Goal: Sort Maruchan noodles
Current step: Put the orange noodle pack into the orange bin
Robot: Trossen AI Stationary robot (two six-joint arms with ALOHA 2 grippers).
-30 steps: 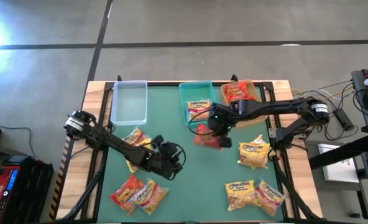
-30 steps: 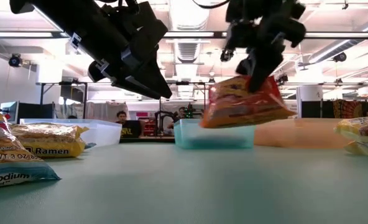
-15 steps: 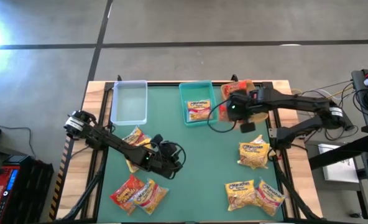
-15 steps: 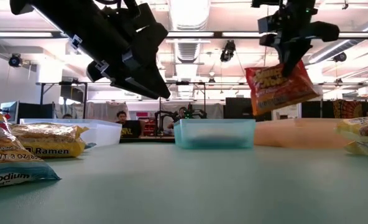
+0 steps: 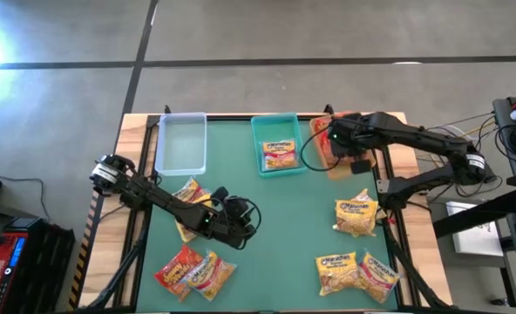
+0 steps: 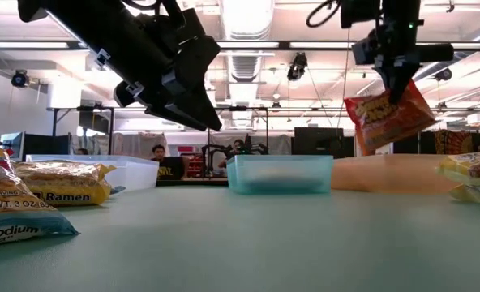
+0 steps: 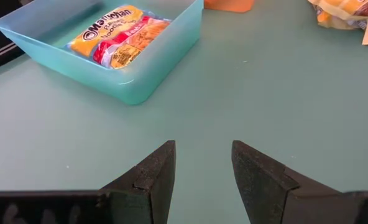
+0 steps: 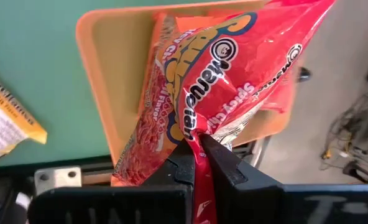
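The right claw (image 8: 196,163) clenches a red Maruchan packet (image 8: 234,74) by its edge, dangling it over the tan bin (image 8: 109,81) at upper right for dropping; the left claw (image 7: 202,171) waits released.

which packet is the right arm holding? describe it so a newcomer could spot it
Start at the tan bin at the table's far right corner. The right gripper hangs above it, shut on a red packet dangling clear of the table. It is the only packet in the air; a second red one already lies inside that bin, and the packets nearby on the table are yellow.
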